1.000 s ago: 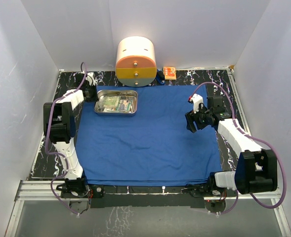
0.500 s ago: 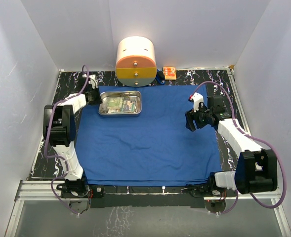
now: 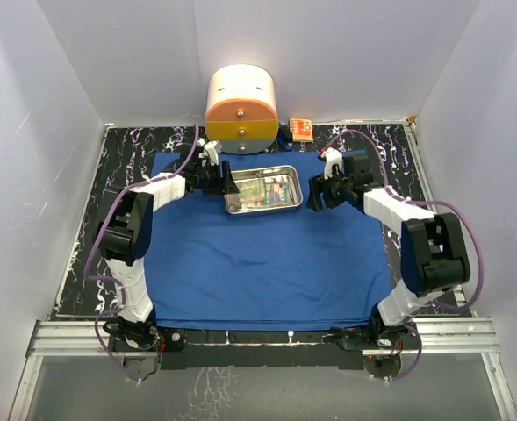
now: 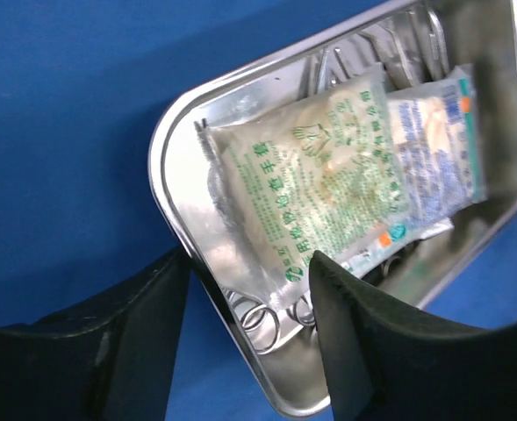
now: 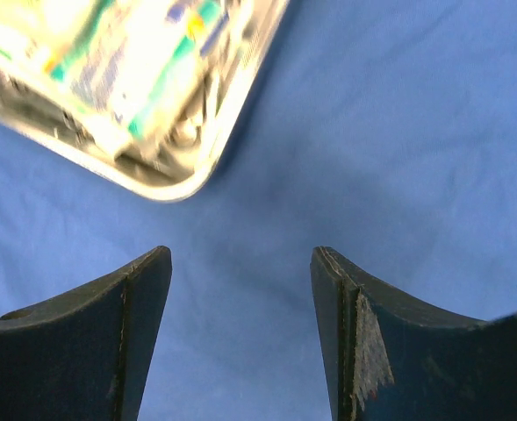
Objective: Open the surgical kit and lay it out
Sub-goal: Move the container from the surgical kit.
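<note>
Steel tray (image 4: 183, 167) with three packets (image 4: 346, 175) on flat blue cloth (image 3: 258, 263)

The tray (image 3: 262, 211) is hemmed in on three sides: the left gripper (image 3: 227, 182) straddles its left end rim with jaws apart, the right gripper (image 3: 314, 196) stands just off its right end, jaws apart over bare cloth (image 3: 258, 263), and the container (image 3: 240, 110) rises close behind it. In front of the tray the cloth lies flat and unobstructed. The tray is open from above, though packets (image 4: 328, 184) cover most of its floor.
</note>
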Tool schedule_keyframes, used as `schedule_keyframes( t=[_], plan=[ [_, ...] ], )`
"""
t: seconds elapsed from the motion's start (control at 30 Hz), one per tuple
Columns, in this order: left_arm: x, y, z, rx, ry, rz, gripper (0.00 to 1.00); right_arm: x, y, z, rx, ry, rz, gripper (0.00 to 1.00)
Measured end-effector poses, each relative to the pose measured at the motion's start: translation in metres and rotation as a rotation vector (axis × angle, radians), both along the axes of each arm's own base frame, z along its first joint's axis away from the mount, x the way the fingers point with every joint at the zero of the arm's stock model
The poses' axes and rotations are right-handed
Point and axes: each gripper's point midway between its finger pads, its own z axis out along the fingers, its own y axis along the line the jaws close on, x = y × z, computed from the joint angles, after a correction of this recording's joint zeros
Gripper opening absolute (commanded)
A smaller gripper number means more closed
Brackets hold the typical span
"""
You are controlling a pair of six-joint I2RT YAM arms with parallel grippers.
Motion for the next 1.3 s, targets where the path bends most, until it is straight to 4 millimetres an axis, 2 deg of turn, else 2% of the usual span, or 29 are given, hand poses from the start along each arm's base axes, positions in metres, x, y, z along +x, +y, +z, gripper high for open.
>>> schedule_keyframes(
  t=[0.2, 0.4, 0.6, 0.8, 0.93, 1.07, 1.3],
  plan=[
    [-0.004, -0.025, -0.003, -0.123, 0.027, -0.106, 0.62, 0.041, 0.022, 0.001, 0.029, -0.033, -0.030, 0.59],
    [0.000, -0.033, -0.009, -0.169, 0.045, -0.161, 0.64, 0.072, 0.027, -0.003, 0.016, -0.047, -0.092, 0.43],
    [0.002, -0.038, -0.006, -0.166, 0.021, -0.222, 0.69, 0.085, 0.022, -0.027, -0.015, 0.002, -0.146, 0.27],
    [0.010, -0.043, 0.009, -0.154, -0.037, -0.290, 0.74, 0.095, 0.019, -0.035, -0.044, 0.016, -0.211, 0.13],
    [0.019, -0.044, 0.021, -0.133, -0.095, -0.331, 0.75, 0.100, 0.007, -0.035, -0.069, 0.011, -0.291, 0.07],
    [0.014, -0.036, 0.015, -0.076, -0.107, -0.366, 0.76, 0.104, -0.015, -0.034, -0.091, 0.006, -0.373, 0.05],
    [-0.002, -0.017, 0.015, 0.039, -0.130, -0.407, 0.77, 0.108, -0.080, -0.034, -0.119, 0.012, -0.539, 0.05]
  ],
)
